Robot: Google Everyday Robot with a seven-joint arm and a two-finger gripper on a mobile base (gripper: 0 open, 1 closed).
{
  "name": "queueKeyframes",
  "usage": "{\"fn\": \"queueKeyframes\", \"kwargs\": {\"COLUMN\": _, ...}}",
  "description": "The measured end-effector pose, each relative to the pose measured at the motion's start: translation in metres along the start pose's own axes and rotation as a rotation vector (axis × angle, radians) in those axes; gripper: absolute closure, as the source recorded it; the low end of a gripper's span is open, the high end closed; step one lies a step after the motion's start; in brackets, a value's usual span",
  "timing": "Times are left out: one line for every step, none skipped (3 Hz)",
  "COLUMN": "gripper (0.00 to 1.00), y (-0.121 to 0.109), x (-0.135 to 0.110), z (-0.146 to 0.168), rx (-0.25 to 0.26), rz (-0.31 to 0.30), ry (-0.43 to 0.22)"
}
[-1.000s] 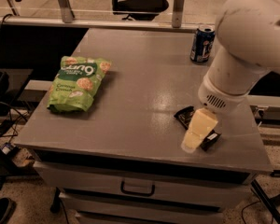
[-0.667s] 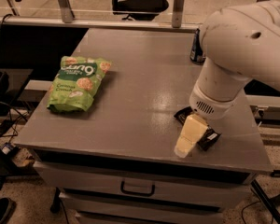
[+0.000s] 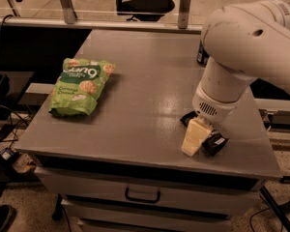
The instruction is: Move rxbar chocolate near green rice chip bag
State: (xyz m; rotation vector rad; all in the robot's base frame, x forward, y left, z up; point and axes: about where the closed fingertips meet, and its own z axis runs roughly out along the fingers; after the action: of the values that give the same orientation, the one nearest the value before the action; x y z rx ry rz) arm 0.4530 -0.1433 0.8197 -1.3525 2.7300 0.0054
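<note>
Camera view: the end effector (image 3: 193, 145) is down at the bar (image 3: 215, 143), at 4 o'clock on the surface (image 3: 145, 95); whether it grips cannot be told. Best to secure the bar squarely, then carry it toward 9 o'clock, stopping beside the bag (image 3: 79, 85).

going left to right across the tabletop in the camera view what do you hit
green rice chip bag → gripper, down at the rxbar chocolate near the front right edge of the table; those two overlap, so they count as one stop
</note>
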Motion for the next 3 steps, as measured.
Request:
{"fn": "queueKeyframes", "kwargs": {"gripper": 0.80, "y": 0.000, "x": -0.001, "z": -0.009, "rx": 0.000, "rz": 0.000, "ry": 0.000}}
{"fn": "queueKeyframes", "kwargs": {"gripper": 1.00, "y": -0.001, "x": -0.005, "z": -0.014, "rx": -0.002, "rz": -0.006, "ry": -0.004}}
{"fn": "queueKeyframes", "kwargs": {"gripper": 1.00, "y": -0.004, "x": -0.034, "z": -0.024, "rx": -0.013, "rz": -0.045, "ry": -0.029}}
